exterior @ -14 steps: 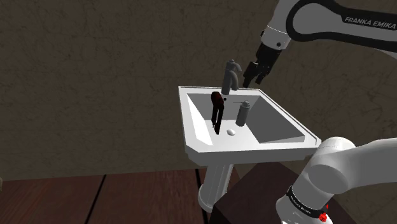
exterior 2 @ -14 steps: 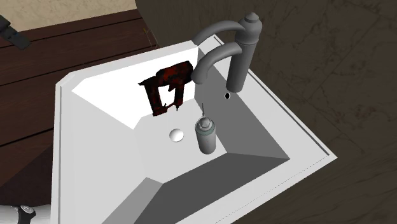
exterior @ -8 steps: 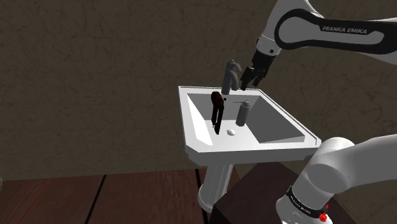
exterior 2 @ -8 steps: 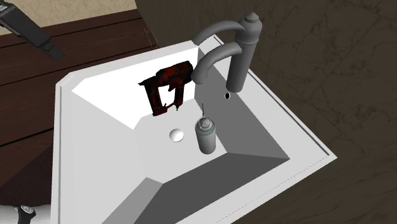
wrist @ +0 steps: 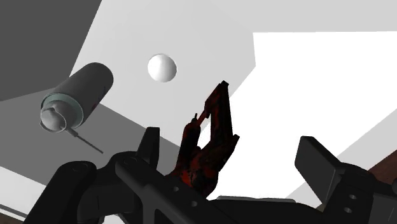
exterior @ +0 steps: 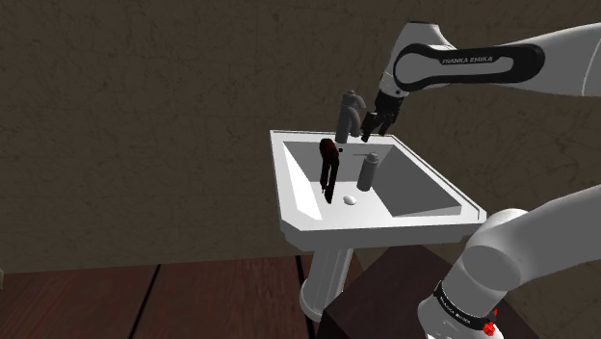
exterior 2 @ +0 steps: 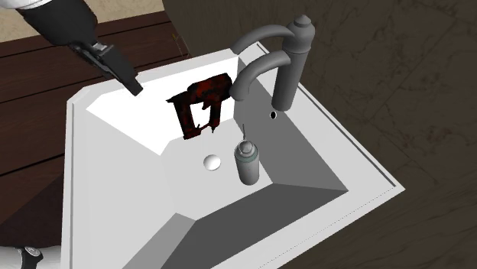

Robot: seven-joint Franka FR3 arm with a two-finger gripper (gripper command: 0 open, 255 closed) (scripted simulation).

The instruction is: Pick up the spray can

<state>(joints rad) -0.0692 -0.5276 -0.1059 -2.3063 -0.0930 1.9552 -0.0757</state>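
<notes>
The gripper [exterior 2: 127, 77] has been lowered toward the pedestal sink [exterior: 376, 227], jaws held apart and empty; the spray can [exterior 2: 247, 164] remains ungrasped.

I see a white pedestal sink [exterior: 306, 193] standing against a dark, mottled wall [exterior: 144, 106]. Its pedestal [exterior: 327, 274] goes down to a dark wooden plank floor [exterior: 116, 299]. A grey faucet [exterior 2: 294, 57] with two curved arms rises from the sink's back rim. In the basin, a dark red and black nail gun [exterior 2: 200, 103] stands on the sloping side under those arms. I make out a round white drain [exterior 2: 212, 162] on the basin floor near it, and a small black overflow hole [exterior 2: 273, 115] just beside the faucet's base.
</notes>
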